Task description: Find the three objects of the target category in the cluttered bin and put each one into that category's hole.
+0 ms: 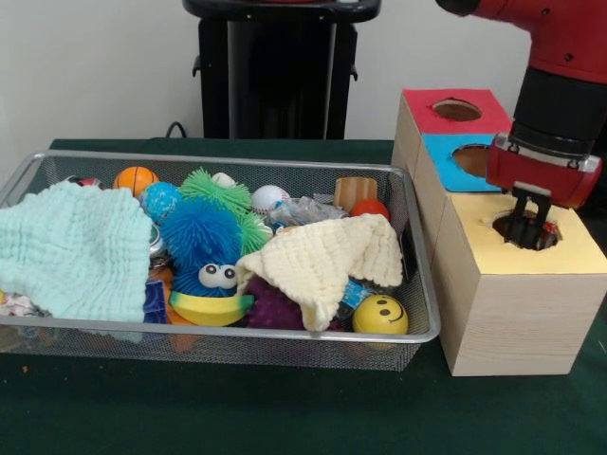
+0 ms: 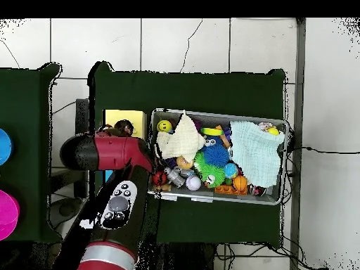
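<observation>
I am holding my tool (image 1: 528, 227) down in the round hole (image 1: 505, 226) of the yellow-topped box (image 1: 517, 299), its tips dipping inside the opening, and I cannot tell whether they are spread or pinching anything. The wire mesh bin (image 1: 422, 284) is sitting just beside the box on the table (image 1: 285, 412), a mint-green cloth (image 1: 71, 246) and a cream cloth (image 1: 327, 258) lying over the toys. No dotted fabric pieces are showing.

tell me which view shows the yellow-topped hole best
The front view: the hole sits in the open on the yellow box top, with the claw reaching into it. In the overhead view the hole shows just beyond the arm; much of the yellow top shows.
</observation>
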Available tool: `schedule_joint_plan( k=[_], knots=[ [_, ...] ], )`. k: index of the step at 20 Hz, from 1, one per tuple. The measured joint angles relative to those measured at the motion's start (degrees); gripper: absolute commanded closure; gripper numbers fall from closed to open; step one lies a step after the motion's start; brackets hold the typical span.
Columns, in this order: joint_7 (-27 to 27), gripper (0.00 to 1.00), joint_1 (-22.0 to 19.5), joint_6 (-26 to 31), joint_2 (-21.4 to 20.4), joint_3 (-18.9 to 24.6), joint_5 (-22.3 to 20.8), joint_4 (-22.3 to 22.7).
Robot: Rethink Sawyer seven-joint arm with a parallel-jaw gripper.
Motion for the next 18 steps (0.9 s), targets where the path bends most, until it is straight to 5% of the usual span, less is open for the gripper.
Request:
schedule_joint_plan(
  k=[8, 17, 18],
  knots=[
    [0.00, 1.00, 1.53, 6.12, -2.07, -3.09, 0.01, -0.88],
    [0.01, 1.00, 4.79, 7.46, 1.26, -7.37, 0.00, -4.27],
    [0.01, 0.00, 5.66, 7.36, 2.38, -8.46, 0.18, -5.19]
  ],
)
